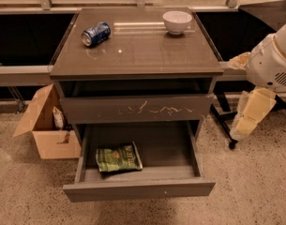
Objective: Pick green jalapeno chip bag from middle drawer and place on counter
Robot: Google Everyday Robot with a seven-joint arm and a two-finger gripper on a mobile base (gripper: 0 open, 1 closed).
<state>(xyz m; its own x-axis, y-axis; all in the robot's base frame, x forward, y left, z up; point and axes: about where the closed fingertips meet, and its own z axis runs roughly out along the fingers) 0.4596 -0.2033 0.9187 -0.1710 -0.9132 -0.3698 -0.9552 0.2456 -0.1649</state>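
The green jalapeno chip bag [118, 158] lies flat at the left of the dark inside of the middle drawer [139, 190], which is pulled out. The counter [138, 50] is the glossy top of the cabinet. My gripper [249, 118] hangs down from the white arm [274, 60] at the right of the cabinet, level with the scratched drawer front. It is well apart from the bag and holds nothing that I can see.
A blue soda can [95, 33] lies on its side at the counter's back left. A white bowl [176, 21] stands at the back right. The scratched drawer front [135, 109] above is shut. An open cardboard box [46, 125] stands on the floor left of the cabinet.
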